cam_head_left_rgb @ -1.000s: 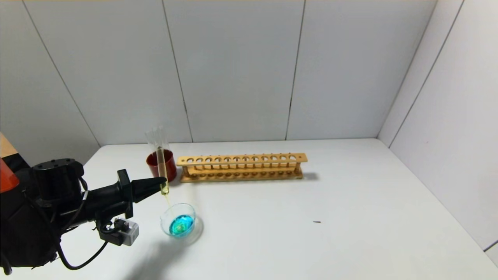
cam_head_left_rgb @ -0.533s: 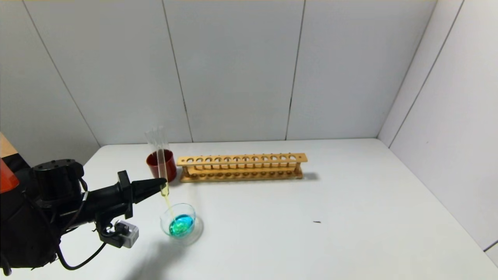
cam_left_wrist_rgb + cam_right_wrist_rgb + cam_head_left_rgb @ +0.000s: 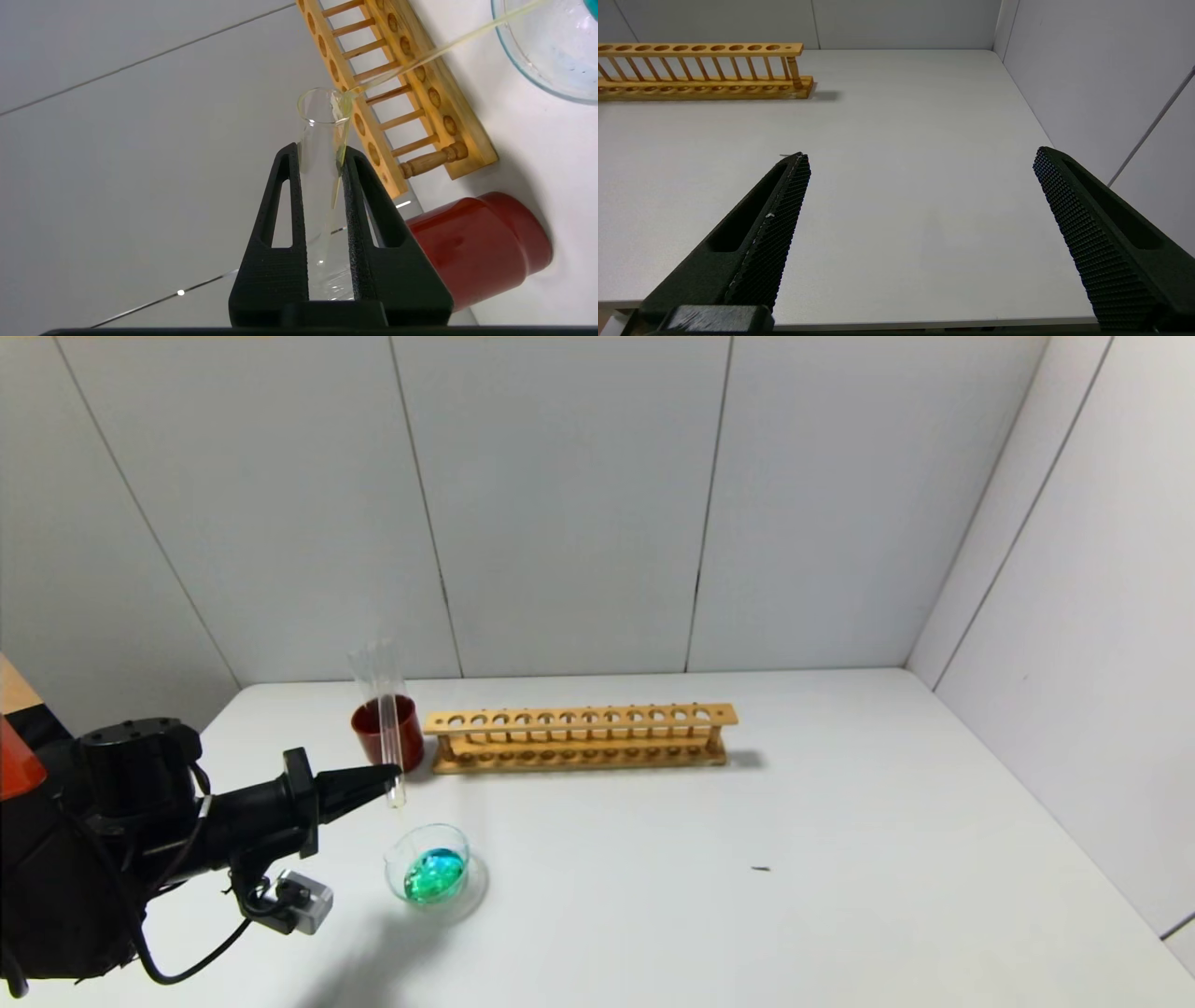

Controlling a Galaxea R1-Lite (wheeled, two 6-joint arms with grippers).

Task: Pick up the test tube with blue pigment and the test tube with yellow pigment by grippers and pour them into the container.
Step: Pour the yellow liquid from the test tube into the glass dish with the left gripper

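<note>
My left gripper (image 3: 390, 777) is shut on the test tube with yellow pigment (image 3: 388, 739) and holds it mouth down, above the back left rim of the container (image 3: 431, 875). The tube looks almost drained. In the left wrist view the gripper (image 3: 321, 149) clamps the tube (image 3: 322, 121), and a thin yellow stream runs from its mouth towards the dish (image 3: 546, 60). The dish holds blue-green liquid. No tube with blue liquid shows. My right gripper (image 3: 922, 155) is open and empty over bare table.
A dark red cup (image 3: 385, 733) stands behind the dish with empty clear tubes (image 3: 371, 665) in it. An empty wooden tube rack (image 3: 579, 737) stands to its right. A small dark speck (image 3: 761, 869) lies mid-table. Walls close the back and right.
The yellow column in the held tube has drained out. The stream has thinned away in the head view. The liquid in the dish has turned greener. My left wrist has rolled slightly.
</note>
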